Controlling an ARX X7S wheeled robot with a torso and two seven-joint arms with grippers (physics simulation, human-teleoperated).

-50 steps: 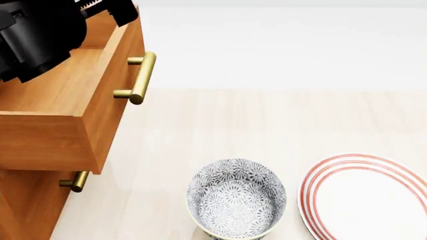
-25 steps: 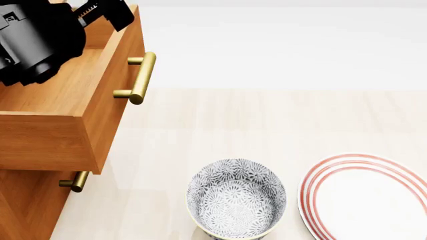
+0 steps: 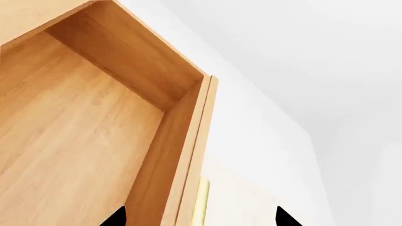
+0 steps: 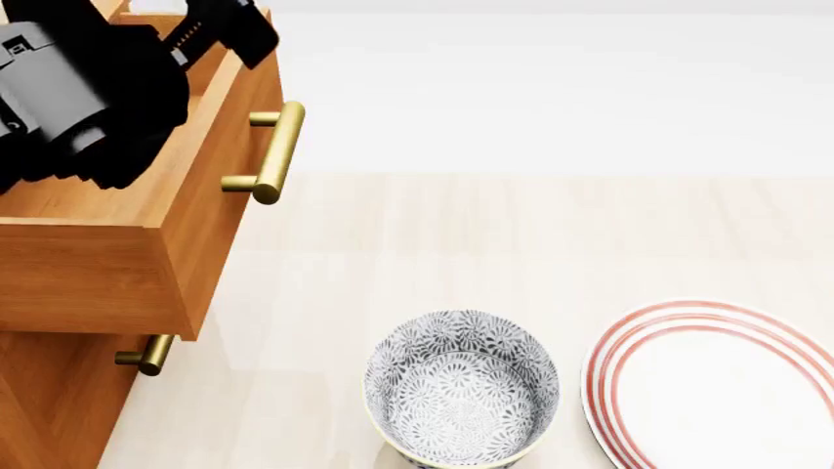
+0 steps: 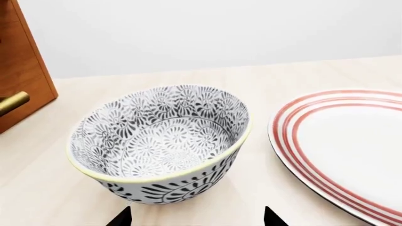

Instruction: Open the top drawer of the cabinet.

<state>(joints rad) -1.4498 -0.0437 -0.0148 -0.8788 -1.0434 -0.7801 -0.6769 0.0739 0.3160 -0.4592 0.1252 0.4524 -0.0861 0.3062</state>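
The top drawer (image 4: 92, 274) of the orange-brown cabinet (image 4: 46, 401) stands pulled out at the left of the head view, its brass bar handle (image 4: 273, 151) facing right. My left gripper (image 4: 222, 29) hovers over the drawer's far end. The left wrist view looks into the bare drawer box (image 3: 69, 141). There my left gripper (image 3: 199, 219) is open, its fingertips wide apart on either side of the drawer front and the handle (image 3: 201, 202), touching neither. My right gripper (image 5: 196, 217) is open and holds nothing, just in front of the patterned bowl (image 5: 157, 141).
A grey-patterned bowl (image 4: 460, 388) and a white plate with red rings (image 4: 717, 386) lie on the pale floor to the right of the cabinet. A lower drawer's brass handle (image 4: 150, 354) pokes out beneath the open drawer. The right wrist view also catches the cabinet's corner (image 5: 19, 70).
My left arm has moved a little lower and to the right in the head view, above the open drawer. The drawer, bowl and plate have stayed put.
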